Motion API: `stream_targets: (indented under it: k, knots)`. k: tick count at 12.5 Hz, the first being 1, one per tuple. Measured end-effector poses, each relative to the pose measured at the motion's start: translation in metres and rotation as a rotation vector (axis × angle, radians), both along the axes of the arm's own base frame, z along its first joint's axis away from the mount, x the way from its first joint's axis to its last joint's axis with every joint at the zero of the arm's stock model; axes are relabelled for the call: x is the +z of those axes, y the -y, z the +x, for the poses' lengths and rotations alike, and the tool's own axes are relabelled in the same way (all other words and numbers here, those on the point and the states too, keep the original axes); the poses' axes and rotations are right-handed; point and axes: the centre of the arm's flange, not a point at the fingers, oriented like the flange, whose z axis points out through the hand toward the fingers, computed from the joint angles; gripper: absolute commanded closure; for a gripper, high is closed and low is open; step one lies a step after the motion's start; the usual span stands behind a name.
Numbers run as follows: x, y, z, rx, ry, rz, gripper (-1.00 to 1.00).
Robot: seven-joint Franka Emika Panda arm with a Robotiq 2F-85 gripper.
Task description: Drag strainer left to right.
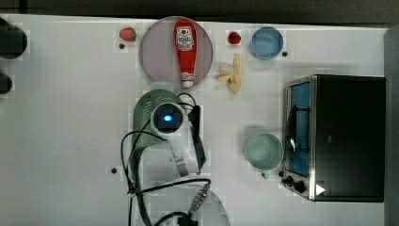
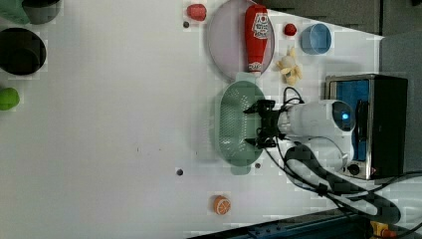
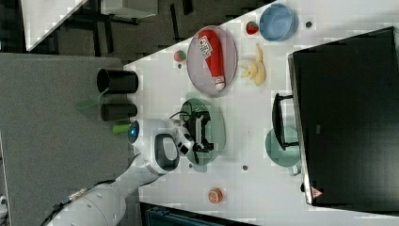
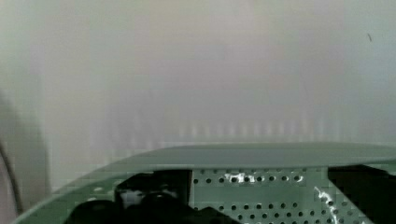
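Tool (image 2: 252,127) spread wide, over oblong perforated plastic strainer (image 2: 231,124)

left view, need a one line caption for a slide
Open gripper poised over the pale green strainer, below the ketchup bottle on its plate.

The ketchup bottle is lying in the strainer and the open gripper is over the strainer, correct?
Not quite. The ketchup bottle lies on the round plate, as the top view shows. The open gripper is indeed over the strainer.
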Motion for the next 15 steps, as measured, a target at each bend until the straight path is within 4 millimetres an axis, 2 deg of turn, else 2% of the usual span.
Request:
stream_targets:
  k: [3,6,9,12,15]
  knots:
    - [-0.002,0.046,0.001,-0.021,-0.008,-0.016,-1.00]
    - [-0.007,0.080,-0.002,-0.037,-0.010,-0.028,-1.00]
    - [-0.003,0.103,0.004,-0.057,0.013,-0.016,-1.00]
    - [-0.006,0.124,-0.003,0.002,-0.009,-0.028,-1.00]
    - [-0.008,0.147,-0.002,0.032,0.012,-0.040,-1.00]
